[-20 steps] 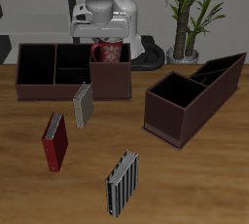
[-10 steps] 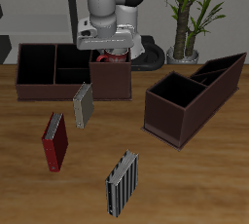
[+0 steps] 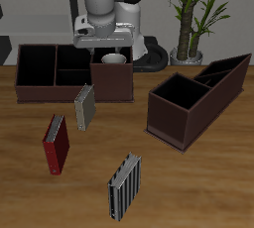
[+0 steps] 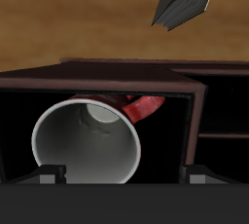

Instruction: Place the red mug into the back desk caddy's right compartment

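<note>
The red mug (image 3: 113, 60) stands upright inside the right compartment (image 3: 112, 83), the taller end section of the back desk caddy (image 3: 40, 91). Only its white rim shows there. In the wrist view the mug (image 4: 86, 140) shows its white inside and red handle (image 4: 146, 107), with the compartment's dark walls (image 4: 126, 69) around it. My gripper (image 3: 107, 47) hangs just above the mug. In the wrist view my gripper (image 4: 122, 176) is open, with the fingertips (image 4: 49, 175) wide apart and not gripping the mug.
A second dark caddy with slanted dividers (image 3: 193, 98) stands beside the back one. A grey book (image 3: 84, 106), a red book (image 3: 56, 143) and a striped book (image 3: 124, 184) stand nearer the table's front edge. A potted plant (image 3: 193, 14) is at the back.
The gripper lowered the mug into the tall end section, let go of it and rose slightly. The mug now sits lower, with only its rim showing.
</note>
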Motion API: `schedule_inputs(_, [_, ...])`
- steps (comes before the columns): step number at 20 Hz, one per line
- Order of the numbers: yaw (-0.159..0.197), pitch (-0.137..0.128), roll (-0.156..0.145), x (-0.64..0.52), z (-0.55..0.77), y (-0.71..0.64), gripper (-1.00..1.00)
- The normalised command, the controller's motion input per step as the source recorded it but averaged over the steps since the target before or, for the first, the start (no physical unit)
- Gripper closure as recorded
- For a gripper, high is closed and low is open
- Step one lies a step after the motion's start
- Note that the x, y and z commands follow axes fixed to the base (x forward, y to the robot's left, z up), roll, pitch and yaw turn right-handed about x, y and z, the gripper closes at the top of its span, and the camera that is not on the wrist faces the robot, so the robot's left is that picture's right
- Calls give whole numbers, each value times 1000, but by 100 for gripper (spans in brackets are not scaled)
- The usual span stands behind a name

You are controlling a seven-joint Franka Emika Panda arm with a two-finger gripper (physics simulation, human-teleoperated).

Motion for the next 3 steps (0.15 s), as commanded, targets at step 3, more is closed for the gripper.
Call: schedule_inputs(3, [-21, -57, 22, -68, 308, 43, -100])
